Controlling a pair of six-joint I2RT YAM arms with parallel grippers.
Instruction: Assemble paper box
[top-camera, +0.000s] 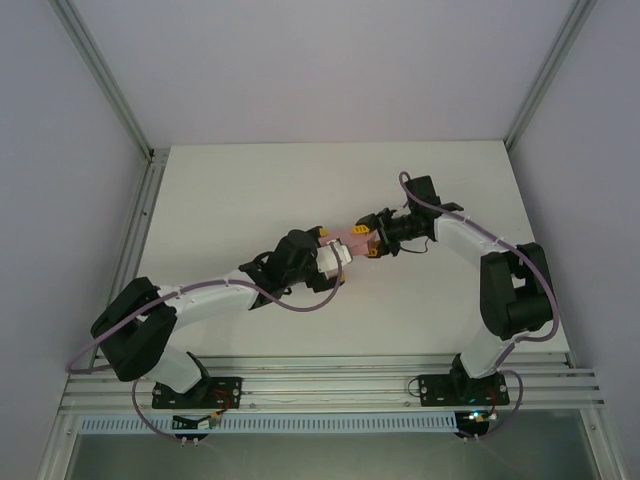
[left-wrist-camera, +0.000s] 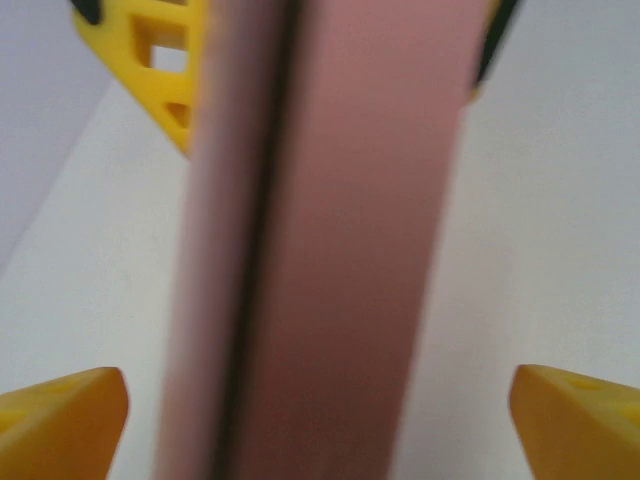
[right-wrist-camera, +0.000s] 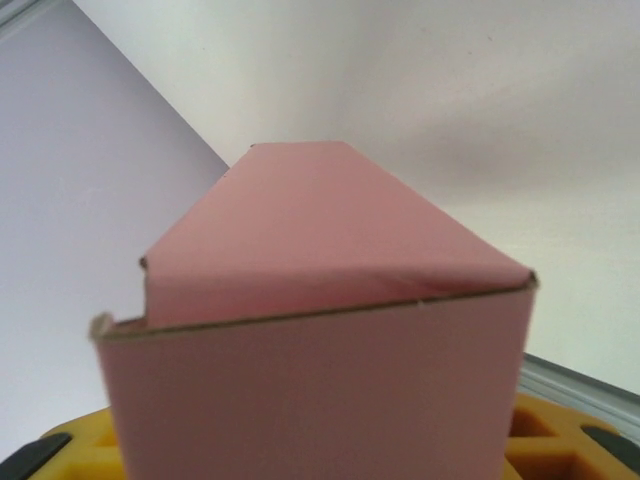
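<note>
A: How is the overhead view lit?
B: Bright, even light is seen; only faint, soft shadows are cast on the white table (top-camera: 250, 190).
A: And the wrist views?
B: The paper box (left-wrist-camera: 340, 250) is badly blurred in the left wrist view. In the right wrist view its fold is rendered sharp, and a soft grey shadow is seen at upper right.

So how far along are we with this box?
Done: the pale pink paper card box is already folded up into a box shape, with one panel creased over along a seam.
In hand: the right gripper grips one end, and the left gripper straddles the other end with its jaws wide and not touching the card.
Left: I can't tell whether the end flaps are tucked, so they probably still need closing.
</note>
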